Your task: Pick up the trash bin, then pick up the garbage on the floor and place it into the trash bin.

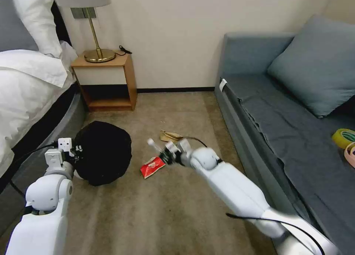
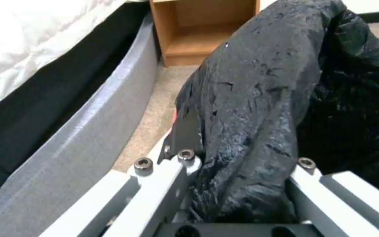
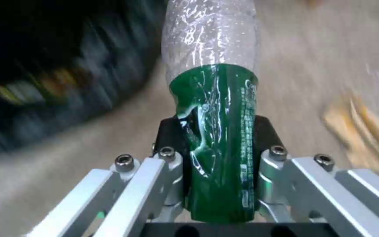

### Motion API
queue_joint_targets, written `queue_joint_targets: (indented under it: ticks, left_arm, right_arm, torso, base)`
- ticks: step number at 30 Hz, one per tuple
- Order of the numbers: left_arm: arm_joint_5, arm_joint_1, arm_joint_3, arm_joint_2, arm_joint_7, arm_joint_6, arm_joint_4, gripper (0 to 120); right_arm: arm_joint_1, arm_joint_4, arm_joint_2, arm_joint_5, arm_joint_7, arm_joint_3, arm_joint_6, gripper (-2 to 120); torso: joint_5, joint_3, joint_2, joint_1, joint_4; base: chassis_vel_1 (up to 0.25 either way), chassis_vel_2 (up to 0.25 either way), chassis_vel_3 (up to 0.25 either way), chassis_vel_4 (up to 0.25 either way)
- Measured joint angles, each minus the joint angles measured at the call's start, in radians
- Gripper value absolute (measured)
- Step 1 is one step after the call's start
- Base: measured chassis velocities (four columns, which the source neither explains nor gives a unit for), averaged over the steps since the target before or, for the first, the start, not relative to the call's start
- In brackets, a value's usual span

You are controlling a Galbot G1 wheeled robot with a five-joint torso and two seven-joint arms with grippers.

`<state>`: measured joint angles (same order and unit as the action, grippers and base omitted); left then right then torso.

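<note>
The trash bin [image 1: 105, 151], round and wrapped in a crinkly black bag, tilts on the carpet by the bed. My left gripper [image 1: 74, 151] is shut on its bagged rim [image 2: 251, 108]. My right gripper [image 1: 168, 154] hangs low over the floor to the bin's right, shut on a clear bottle with a green label [image 1: 157, 147]. In the right wrist view the bottle [image 3: 211, 42] stands out between the fingers [image 3: 172, 158]. A flat red packet [image 1: 152, 167] lies just below that gripper. A crumpled tan paper bag [image 1: 171, 136] lies just beyond it.
A wooden nightstand [image 1: 107, 81] with a brass lamp stands against the far wall. The bed [image 1: 26, 84] runs along the left and a grey-blue sofa [image 1: 281, 110] along the right, with tape rolls [image 1: 344, 137] on its seat. Open carpet lies in front.
</note>
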<state>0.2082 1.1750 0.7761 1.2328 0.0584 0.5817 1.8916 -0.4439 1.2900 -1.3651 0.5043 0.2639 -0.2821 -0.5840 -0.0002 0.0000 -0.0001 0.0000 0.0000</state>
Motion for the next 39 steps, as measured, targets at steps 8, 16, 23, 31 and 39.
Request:
queue_joint_targets:
  ticks: [8,16,23,31,39]
  left_arm:
    - [0.008,0.003,0.002,-0.004,0.000,0.001,0.019,5]
    - [0.012,0.001,-0.005,0.008,0.002,0.008,0.032,5]
    - [0.023,0.020,-0.003,0.019,0.005,0.010,0.056,5]
    - [0.025,0.024,0.003,0.023,0.011,0.010,0.058,5]
    - [0.027,0.041,0.000,0.040,0.014,0.010,0.076,5]
  right_arm:
    - [0.117,0.047,-0.071,0.100,-0.017,-0.083,-0.033,19]
    - [0.155,0.040,-0.190,0.132,-0.042,-0.174,-0.034,19]
    - [0.140,-0.016,-0.240,0.098,-0.056,-0.205,0.010,19]
    - [0.105,-0.053,-0.220,0.058,-0.054,-0.182,0.037,19]
    - [0.067,-0.077,-0.193,0.018,-0.041,-0.168,0.060,19]
  torso:
    - [0.0000,0.000,0.000,0.000,0.0000]
    - [0.0000,0.000,0.000,0.000,0.0002]
    - [0.0000,0.000,0.000,0.000,0.0000]
    - [0.0002,0.000,0.000,0.000,0.0000]
    - [0.0003,0.000,0.000,0.000,-0.0002]
  base:
    - [0.000,0.000,0.000,0.000]
    - [0.000,0.000,0.000,0.000]
    - [0.000,0.000,0.000,0.000]
    - [0.000,0.000,0.000,0.000]
    - [0.000,0.000,0.000,0.000]
